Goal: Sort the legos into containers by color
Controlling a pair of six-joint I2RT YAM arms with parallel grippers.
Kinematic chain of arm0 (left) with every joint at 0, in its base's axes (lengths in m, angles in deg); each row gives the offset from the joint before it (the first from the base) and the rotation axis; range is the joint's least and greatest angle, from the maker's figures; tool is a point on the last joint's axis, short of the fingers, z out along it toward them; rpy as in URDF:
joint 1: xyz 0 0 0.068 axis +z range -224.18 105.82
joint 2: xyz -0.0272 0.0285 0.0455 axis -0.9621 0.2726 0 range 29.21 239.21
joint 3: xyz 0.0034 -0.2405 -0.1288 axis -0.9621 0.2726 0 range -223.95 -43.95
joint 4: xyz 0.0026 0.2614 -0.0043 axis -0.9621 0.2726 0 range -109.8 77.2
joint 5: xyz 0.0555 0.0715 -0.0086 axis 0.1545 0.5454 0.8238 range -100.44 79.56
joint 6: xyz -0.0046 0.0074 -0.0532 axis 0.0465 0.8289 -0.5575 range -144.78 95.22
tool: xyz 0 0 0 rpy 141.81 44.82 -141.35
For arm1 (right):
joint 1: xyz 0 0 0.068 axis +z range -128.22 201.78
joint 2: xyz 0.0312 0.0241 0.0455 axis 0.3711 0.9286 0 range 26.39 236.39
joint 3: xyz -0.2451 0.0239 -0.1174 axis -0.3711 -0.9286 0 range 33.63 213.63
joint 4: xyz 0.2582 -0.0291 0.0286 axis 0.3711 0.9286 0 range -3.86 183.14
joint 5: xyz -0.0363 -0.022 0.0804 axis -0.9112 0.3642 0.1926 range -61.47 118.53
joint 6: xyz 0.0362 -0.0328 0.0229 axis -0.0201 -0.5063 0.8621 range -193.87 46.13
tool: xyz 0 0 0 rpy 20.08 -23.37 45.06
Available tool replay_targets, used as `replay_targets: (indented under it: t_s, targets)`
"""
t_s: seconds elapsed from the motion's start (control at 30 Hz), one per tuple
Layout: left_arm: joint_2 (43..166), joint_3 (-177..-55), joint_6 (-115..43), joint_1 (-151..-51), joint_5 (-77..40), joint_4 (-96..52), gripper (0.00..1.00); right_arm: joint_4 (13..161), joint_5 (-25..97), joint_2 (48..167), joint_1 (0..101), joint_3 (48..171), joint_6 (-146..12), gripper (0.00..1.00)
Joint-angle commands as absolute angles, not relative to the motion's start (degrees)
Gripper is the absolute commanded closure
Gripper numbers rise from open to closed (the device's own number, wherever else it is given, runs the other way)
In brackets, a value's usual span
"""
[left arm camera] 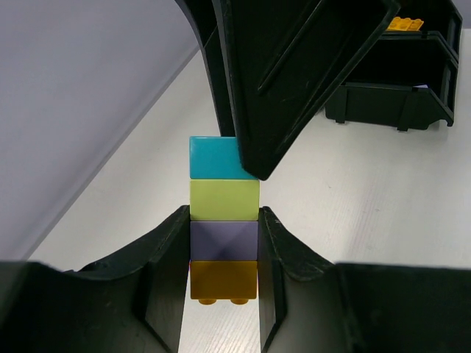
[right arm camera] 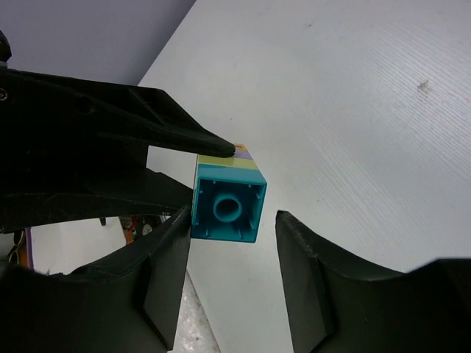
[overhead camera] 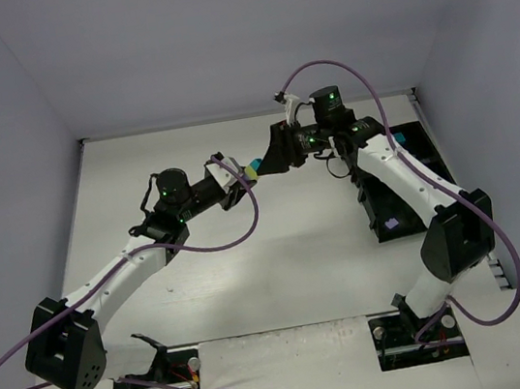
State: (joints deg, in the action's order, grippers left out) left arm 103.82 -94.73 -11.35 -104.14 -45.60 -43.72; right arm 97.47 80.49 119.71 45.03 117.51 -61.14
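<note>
My left gripper is shut on a stack of legos held in the air. The stack runs orange, lavender, lime green, then cyan at the far end. The jaws press the lavender and orange bricks. My right gripper is open around the cyan brick, seen from its hollow underside. One finger is close beside the brick and the other stands apart. In the top view the two grippers meet at the cyan brick. The black compartment tray stands at the right.
The tray's bins show in the left wrist view, one holding an orange brick. In the top view a cyan brick and a lavender brick lie in tray compartments. The walls stand close around the white table.
</note>
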Motion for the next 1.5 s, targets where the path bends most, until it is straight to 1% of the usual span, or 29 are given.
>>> replay_targets:
  t_s: [0.0, 0.03, 0.07, 0.1, 0.2, 0.23, 0.3, 0.67, 0.87, 0.93, 0.97, 1.03, 1.07, 1.17, 1.2, 1.3, 1.37, 1.4, 1.47]
  targets:
    - [103.1, -95.9, -11.8, -104.4, -47.8, -49.2, 1.0, 94.1, 79.9, 119.0, 45.2, 118.3, -61.9, 0.55]
    - [103.3, -95.8, -11.9, -104.4, -47.9, -49.2, 1.0, 94.1, 79.7, 118.9, 45.2, 118.4, -61.8, 0.62]
    - [103.3, -95.7, -11.9, -104.3, -48.0, -49.3, 1.0, 94.0, 79.5, 118.9, 45.2, 118.4, -61.8, 0.64]
    - [103.3, -95.6, -12.0, -104.3, -48.0, -49.3, 1.0, 94.0, 79.5, 118.9, 45.2, 118.5, -61.8, 0.71]
    - [103.6, -95.5, -12.1, -104.3, -47.9, -49.5, 1.0, 94.0, 79.2, 118.8, 45.2, 118.7, -61.9, 0.87]
    - [103.7, -95.4, -12.0, -104.3, -47.8, -49.4, 1.0, 93.9, 79.2, 118.8, 45.2, 118.7, -61.8, 0.94]
    - [103.7, -94.9, -11.7, -104.3, -47.1, -49.2, 1.0, 94.0, 78.1, 118.2, 45.0, 118.5, -61.9, 1.0]
    - [105.2, -91.4, -11.0, -104.3, -44.4, -48.9, 1.0, 94.2, 78.3, 114.9, 40.6, 116.7, -61.2, 1.0]
    - [105.4, -91.0, -11.2, -104.2, -43.4, -49.4, 1.0, 94.4, 76.2, 113.1, 34.3, 114.5, -61.0, 1.0]
    - [105.1, -90.9, -11.4, -104.2, -43.3, -49.5, 1.0, 95.4, 71.9, 111.9, 30.2, 113.7, -61.4, 1.0]
    - [104.7, -90.9, -11.7, -104.2, -43.2, -49.4, 1.0, 96.1, 64.9, 111.6, 28.9, 113.6, -61.7, 1.0]
    - [104.2, -90.9, -12.2, -104.2, -43.1, -49.4, 1.0, 98.5, 55.3, 111.9, 24.8, 113.7, -61.0, 1.0]
    - [103.8, -90.8, -12.6, -104.2, -43.0, -49.3, 1.0, 99.2, 46.4, 112.2, 23.3, 113.9, -60.3, 1.0]
    - [102.1, -90.6, -13.2, -104.3, -42.4, -48.9, 1.0, 100.3, 36.6, 113.0, 17.2, 113.4, -56.7, 1.0]
    - [101.1, -90.4, -13.4, -104.3, -42.3, -48.5, 1.0, 100.4, 31.1, 113.7, 16.2, 113.3, -56.1, 1.0]
    - [99.2, -90.1, -13.4, -104.3, -42.2, -46.7, 1.0, 101.0, 24.1, 116.3, 12.6, 114.3, -54.1, 1.0]
    - [98.2, -89.7, -13.3, -104.3, -42.0, -45.8, 1.0, 100.9, 22.5, 118.4, 10.5, 115.4, -53.7, 1.0]
    - [97.4, -89.5, -13.2, -104.3, -42.0, -45.5, 1.0, 100.9, 22.3, 121.3, 10.0, 117.2, -54.0, 1.0]
    - [96.6, -88.4, -13.4, -104.3, -42.3, -45.5, 1.0, 101.1, 21.9, 124.4, 9.2, 119.2, -54.4, 0.97]
